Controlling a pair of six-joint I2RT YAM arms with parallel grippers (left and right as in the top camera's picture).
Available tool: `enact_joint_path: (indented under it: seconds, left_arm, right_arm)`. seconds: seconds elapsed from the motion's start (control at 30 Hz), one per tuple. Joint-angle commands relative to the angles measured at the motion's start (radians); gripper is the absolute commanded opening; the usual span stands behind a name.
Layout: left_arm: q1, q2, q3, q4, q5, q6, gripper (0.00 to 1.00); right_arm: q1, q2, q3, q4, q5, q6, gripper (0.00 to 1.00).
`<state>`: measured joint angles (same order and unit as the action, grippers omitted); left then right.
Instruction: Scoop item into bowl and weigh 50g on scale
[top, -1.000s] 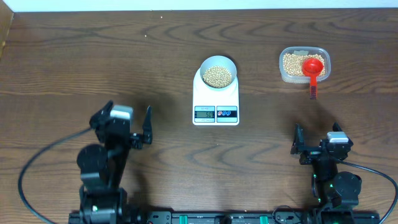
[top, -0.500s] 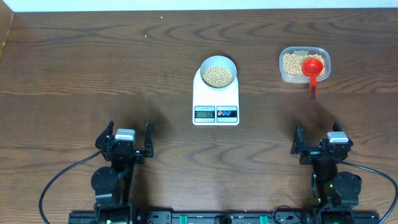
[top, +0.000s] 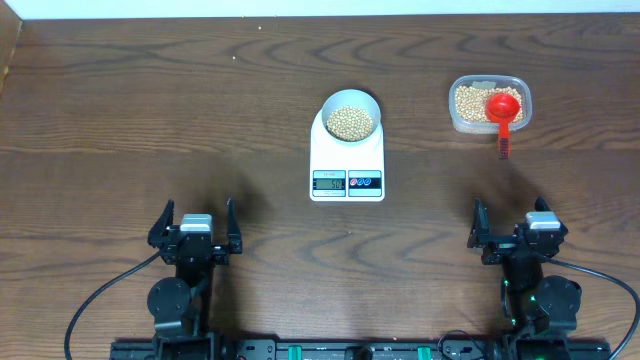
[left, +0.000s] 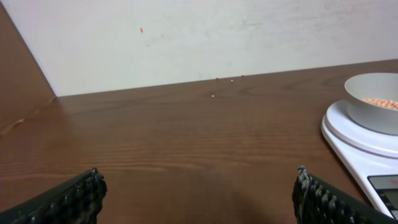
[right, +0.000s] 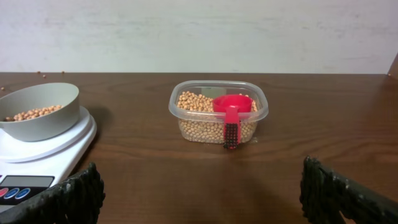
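The pale bowl (top: 350, 115) stands on the white scale (top: 347, 165) at mid-table, with tan beans (top: 350, 123) inside; it also shows in the left wrist view as bowl (left: 373, 102) on scale (left: 360, 149), and in the right wrist view as bowl (right: 37, 112) on scale (right: 43, 155). More beans (right: 196, 102) fill a clear tub (right: 217, 115). My left gripper (top: 193, 228) sits low at the near left, open and empty. At the near right my right gripper (top: 510, 226) is open too, nothing between its fingers.
A red scoop (top: 503, 110) rests in the clear tub (top: 489, 103) at the back right, its handle (right: 231, 132) hanging over the near rim. A few stray beans (left: 213, 95) lie by the back wall. Black cables loop near the table's front edge.
The left arm has drawn back and lowered toward the near edge, its gripper still open. The right arm has not moved.
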<state>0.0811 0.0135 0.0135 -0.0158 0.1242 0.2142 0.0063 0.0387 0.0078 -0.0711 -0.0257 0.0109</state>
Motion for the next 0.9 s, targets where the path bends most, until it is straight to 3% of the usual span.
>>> enact_joint_path:
  seconds: [0.0, 0.87]
  left_arm:
    - [-0.006, -0.013, -0.010, -0.047, -0.005, 0.010, 0.98]
    - [-0.006, 0.010, -0.010, -0.047, -0.005, 0.010, 0.98]
  right_arm:
    - [0.008, -0.008, -0.002, -0.003, 0.005, -0.005, 0.99]
    - [0.008, -0.008, -0.002, -0.004, 0.005, -0.005, 0.99]
